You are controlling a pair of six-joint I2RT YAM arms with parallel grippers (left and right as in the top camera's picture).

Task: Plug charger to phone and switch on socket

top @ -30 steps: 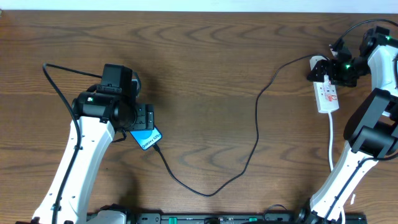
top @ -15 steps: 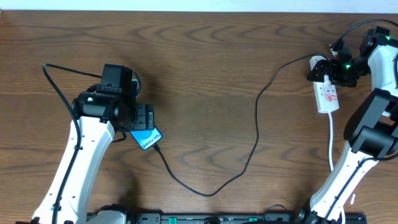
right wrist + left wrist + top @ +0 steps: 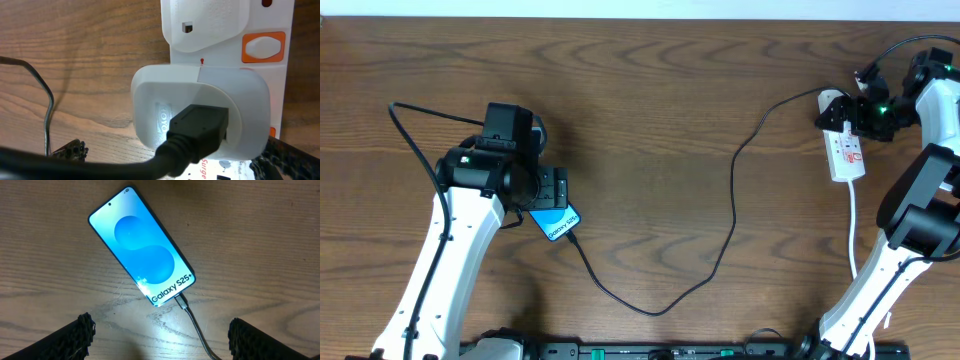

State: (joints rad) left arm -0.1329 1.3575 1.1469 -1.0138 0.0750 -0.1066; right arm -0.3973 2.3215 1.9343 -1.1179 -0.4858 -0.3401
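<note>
**Switch time:** The right gripper [image 3: 175, 150] hovers with its jaws spread wide over the socket [image 3: 847, 155], at the end opposite the socket's white cord [image 3: 851, 215], and grasps nothing. A white adapter [image 3: 200, 100] seated in the socket shows between the gripper's fingertips [image 3: 70, 148]. The charger [image 3: 734, 205] leaves that adapter through a black plug [image 3: 197, 125].

Well apart from the socket, at the charger's other end, the phone [image 3: 141, 245] lies flat with its screen lit. The plug tip [image 3: 181, 300] meets the phone's bottom edge and looks seated. The left gripper [image 3: 161, 325] hangs above the phone, released and empty.

With the phone end apparently done, the step in hand is the switch. An orange switch [image 3: 262, 46] sits on the socket's face just beside the adapter. A second orange patch [image 3: 272, 132] peeks out from under the adapter's edge. Which of the two governs the occupied outlet cannot be told, though the half-hidden one looks the likelier.

To do it well, the gripper would probably draw its jaws together so that one blunt tip meets the rocker. It should press straight down, because a sideways shove could slide the light, unfixed socket. It should also stay clear of the adapter, since a nudge there could unseat it or tug the charger toward the phone.
</note>
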